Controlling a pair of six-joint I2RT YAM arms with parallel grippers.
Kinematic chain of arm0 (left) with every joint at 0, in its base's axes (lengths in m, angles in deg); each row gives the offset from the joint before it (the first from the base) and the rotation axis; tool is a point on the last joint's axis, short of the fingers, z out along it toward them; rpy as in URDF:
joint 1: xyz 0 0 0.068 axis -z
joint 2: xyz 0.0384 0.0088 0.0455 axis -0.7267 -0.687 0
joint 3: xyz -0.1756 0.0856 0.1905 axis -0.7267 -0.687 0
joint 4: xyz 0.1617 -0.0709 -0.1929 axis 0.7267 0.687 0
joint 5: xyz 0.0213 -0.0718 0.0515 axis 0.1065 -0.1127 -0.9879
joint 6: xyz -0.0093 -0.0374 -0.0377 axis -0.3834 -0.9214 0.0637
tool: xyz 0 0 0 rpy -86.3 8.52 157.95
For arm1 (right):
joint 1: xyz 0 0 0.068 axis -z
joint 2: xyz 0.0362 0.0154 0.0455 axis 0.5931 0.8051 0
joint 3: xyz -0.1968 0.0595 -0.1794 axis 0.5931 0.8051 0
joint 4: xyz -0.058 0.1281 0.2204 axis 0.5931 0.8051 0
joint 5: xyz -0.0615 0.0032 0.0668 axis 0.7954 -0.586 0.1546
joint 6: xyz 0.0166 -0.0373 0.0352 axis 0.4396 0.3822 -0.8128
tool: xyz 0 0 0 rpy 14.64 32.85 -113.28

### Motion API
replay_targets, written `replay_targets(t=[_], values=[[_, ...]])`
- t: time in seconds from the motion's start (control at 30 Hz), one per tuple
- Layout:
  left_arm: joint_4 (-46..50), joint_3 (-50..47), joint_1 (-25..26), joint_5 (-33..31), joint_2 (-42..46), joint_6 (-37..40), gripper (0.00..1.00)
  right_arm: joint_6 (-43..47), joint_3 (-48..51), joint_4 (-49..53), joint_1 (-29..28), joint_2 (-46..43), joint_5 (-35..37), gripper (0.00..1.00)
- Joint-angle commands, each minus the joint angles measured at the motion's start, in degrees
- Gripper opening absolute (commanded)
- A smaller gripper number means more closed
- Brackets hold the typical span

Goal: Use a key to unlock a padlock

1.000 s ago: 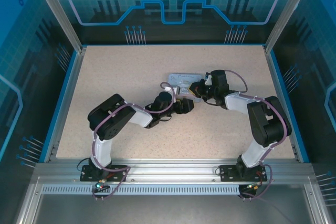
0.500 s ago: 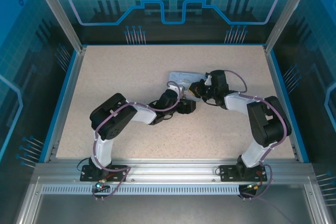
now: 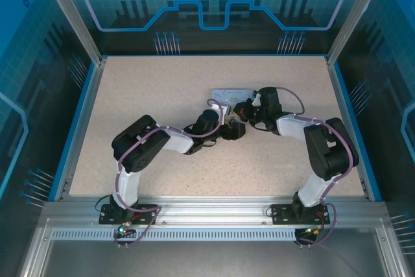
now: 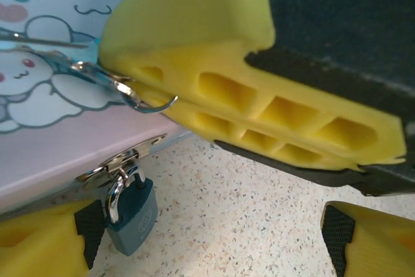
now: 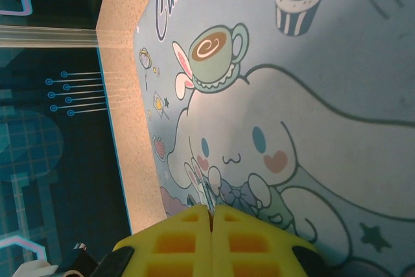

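The padlock (image 4: 133, 211), small with a bluish body and a silver shackle, hangs from the hasp on the front of the pale blue cartoon tin (image 4: 39, 102). My left gripper (image 4: 207, 246) is open low over the table. The padlock sits just inside its left finger (image 4: 39, 241). My right gripper (image 5: 212, 211) is shut on the key (image 5: 205, 189), a thin metal sliver sticking out of its yellow tips over the tin's lid (image 5: 311, 95). In the left wrist view those closed right fingers (image 4: 246, 95) hover above the padlock, the key (image 4: 104, 76) and a wire ring at their tip.
The tin (image 3: 227, 95) lies mid-table with both grippers (image 3: 232, 128) (image 3: 241, 109) crowded against its near side. Speckled tabletop (image 3: 149, 95) spreads to the left and behind. A blue rim and glass walls (image 3: 84, 89) bound the table.
My left arm has pushed right and forward, closer to the tin's front. The right arm has stayed put, still shut.
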Motion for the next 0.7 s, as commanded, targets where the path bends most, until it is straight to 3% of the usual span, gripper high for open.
replay_targets(t=[0.0, 0.33, 0.67], values=[[-3.4, 1.2, -0.4, 0.8, -2.2, -2.7, 0.88, -0.1, -1.2, 0.4, -0.8, 0.9, 0.4, 0.00], [2.6, 1.1, -0.6, -2.7, -2.0, 1.1, 0.90, 0.5, -5.1, 1.7, 0.7, -0.1, 0.2, 0.00], [3.1, 0.4, -0.8, -3.1, -1.2, 1.2, 0.91, 5.6, -14.2, 12.3, 5.2, 0.0, 0.7, 0.00]])
